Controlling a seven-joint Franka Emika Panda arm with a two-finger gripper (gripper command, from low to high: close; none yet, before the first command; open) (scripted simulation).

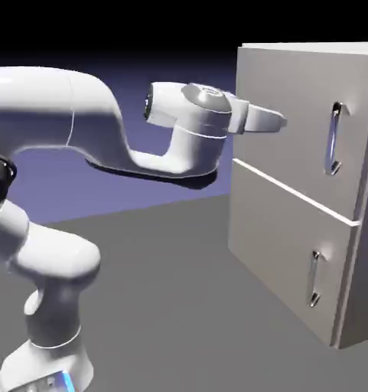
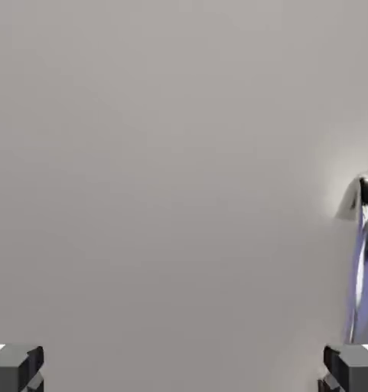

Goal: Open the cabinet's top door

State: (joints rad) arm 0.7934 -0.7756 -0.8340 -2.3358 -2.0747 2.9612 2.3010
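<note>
Lighting: even, soft, rendered; both views sharp.
Backdrop darkens above the cabinet (image 1: 309, 191); arm's shadow left of it; glare on the handle (image 2: 363, 253).

arm (image 1: 102, 122): glossy white, rounded links | joints: dark rings | base: bluish glow, perhaps a light

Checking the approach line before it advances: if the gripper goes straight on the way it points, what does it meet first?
Probably the flat top door panel; the open gripper faces bare panel, with the handle off toward one fingertip.
</note>
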